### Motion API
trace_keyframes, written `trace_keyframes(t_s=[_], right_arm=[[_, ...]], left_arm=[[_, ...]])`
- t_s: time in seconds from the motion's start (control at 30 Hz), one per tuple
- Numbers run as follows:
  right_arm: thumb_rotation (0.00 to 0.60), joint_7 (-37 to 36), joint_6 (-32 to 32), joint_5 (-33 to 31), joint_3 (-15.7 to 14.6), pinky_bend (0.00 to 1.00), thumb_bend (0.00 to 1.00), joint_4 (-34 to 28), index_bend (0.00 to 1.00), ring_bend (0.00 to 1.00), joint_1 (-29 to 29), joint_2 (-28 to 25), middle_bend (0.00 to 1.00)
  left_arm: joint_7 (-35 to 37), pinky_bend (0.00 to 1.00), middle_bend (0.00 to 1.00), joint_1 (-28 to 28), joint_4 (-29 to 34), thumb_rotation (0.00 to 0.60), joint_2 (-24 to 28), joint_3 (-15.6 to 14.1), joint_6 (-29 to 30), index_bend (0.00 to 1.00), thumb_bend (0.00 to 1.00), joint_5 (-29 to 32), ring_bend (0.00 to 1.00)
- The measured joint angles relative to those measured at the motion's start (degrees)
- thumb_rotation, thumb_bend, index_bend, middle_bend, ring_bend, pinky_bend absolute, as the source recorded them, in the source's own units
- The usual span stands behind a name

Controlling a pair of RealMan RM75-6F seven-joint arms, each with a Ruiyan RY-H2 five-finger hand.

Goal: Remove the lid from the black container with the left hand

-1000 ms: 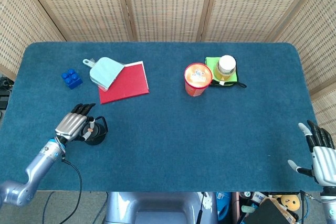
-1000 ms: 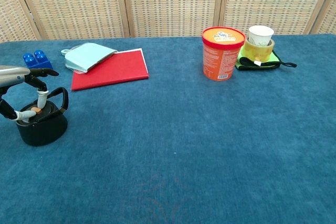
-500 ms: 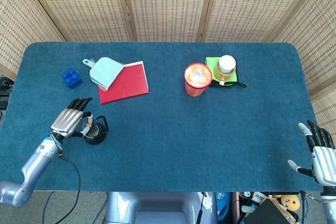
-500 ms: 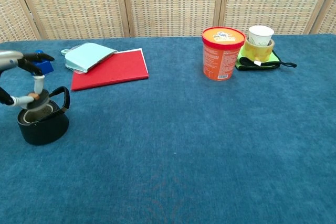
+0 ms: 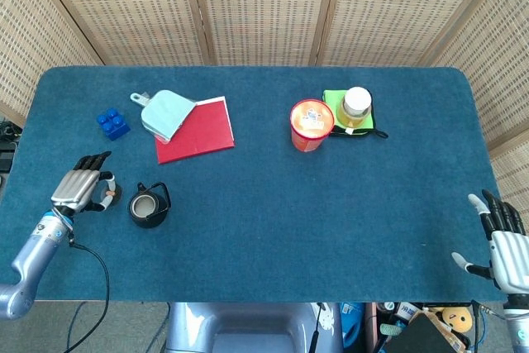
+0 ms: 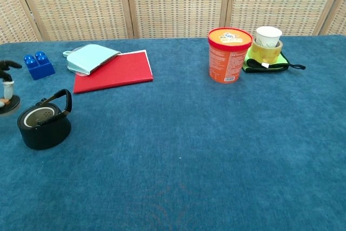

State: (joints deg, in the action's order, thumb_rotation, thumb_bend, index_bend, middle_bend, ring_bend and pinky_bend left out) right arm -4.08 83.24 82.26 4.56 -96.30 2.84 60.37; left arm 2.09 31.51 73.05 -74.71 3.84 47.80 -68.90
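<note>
Left hand [image 5: 78, 190] is pinching the lid [image 6: 7, 104] just left of the open black container [image 5: 149, 205] near the tabletop's [image 5: 273, 204] front-left, right hand [image 5: 504, 241] just spread wide, holding nothing.

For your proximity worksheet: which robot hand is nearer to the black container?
Left. The left robot hand is just beside the black container, holding its lid; the right robot hand is far across the table at the opposite edge.

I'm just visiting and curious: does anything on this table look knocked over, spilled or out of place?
Nothing is spilled or tipped. The black container stands upright but open, because the left hand holds its lid off to the side. A pale blue thing lies partly across the red book, which looks untidy, not damaged.
</note>
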Motion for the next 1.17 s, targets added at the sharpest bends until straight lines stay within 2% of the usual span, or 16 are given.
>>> trace_keyframes(t_s=[0.17,0.23,0.27,0.3,0.37,0.4,0.5,0.73,0.93,1.17], right_arm=[[0.600,-0.1,0.0,-0.1,0.0,0.00,0.00,0.0,0.00,0.00,0.0,0.0,0.00],[0.600,-0.2,0.0,-0.2,0.1,0.00,0.00,0.1,0.00,0.00,0.0,0.0,0.00],[0.600,-0.2,0.0,-0.2,0.1,0.00,0.00,0.1,0.00,0.00,0.0,-0.1,0.00],[0.600,-0.3,0.0,-0.2,0.1,0.00,0.00,0.1,0.00,0.00,0.0,-0.1,0.00],[0.600,-0.5,0.0,-0.2,0.1,0.00,0.00,0.2,0.00,0.00,0.0,-0.1,0.00],[0.600,-0.5,0.0,-0.2,0.1,0.00,0.00,0.2,0.00,0.00,0.0,-0.1,0.00],[0.600,-0.7,0.0,-0.1,0.1,0.00,0.00,0.2,0.00,0.00,0.0,-0.2,0.00],[0.600,-0.8,0.5,0.4,0.0,0.00,0.00,-0.1,0.00,0.00,-0.2,-0.3,0.00],[0.600,-0.8,0.7,0.6,-0.1,0.00,0.00,-0.2,0.00,0.00,-0.3,-0.4,0.00],[0.600,-0.4,1.1,1.0,-0.2,0.00,0.00,-0.3,0.00,0.00,-0.4,-0.3,0.00]], left_arm=[[1.3,0.00,0.00,0.0,-3.6,0.600,-3.7,-0.9,-1.5,0.64,0.46,-1.0,0.00],[1.1,0.00,0.00,0.1,-3.9,0.600,-4.2,-0.9,-1.4,0.58,0.46,-1.2,0.00],[0.9,0.00,0.00,0.1,-3.8,0.600,-4.2,-0.9,-1.1,0.48,0.45,-1.2,0.00],[0.9,0.00,0.00,0.0,-3.5,0.600,-4.2,-0.8,-0.9,0.31,0.42,-1.2,0.00],[0.8,0.00,0.00,-0.2,-2.6,0.600,-3.9,-0.7,-0.4,0.06,0.33,-1.3,0.00],[0.6,0.00,0.00,-0.3,-2.1,0.600,-3.6,-0.7,-0.3,0.01,0.27,-1.2,0.00],[-0.5,0.00,0.00,-0.5,0.2,0.600,-1.9,-0.6,0.0,0.00,0.22,-0.8,0.00],[-2.4,0.00,0.00,-1.8,8.4,0.600,3.7,0.2,4.0,0.00,0.21,-0.4,0.00],[-2.8,0.00,0.00,-5.7,14.6,0.600,8.0,1.2,15.1,0.00,0.15,-2.6,0.00],[-6.2,0.00,0.00,-14.9,22.7,0.600,11.7,0.4,31.7,0.00,0.12,-6.7,0.00]])
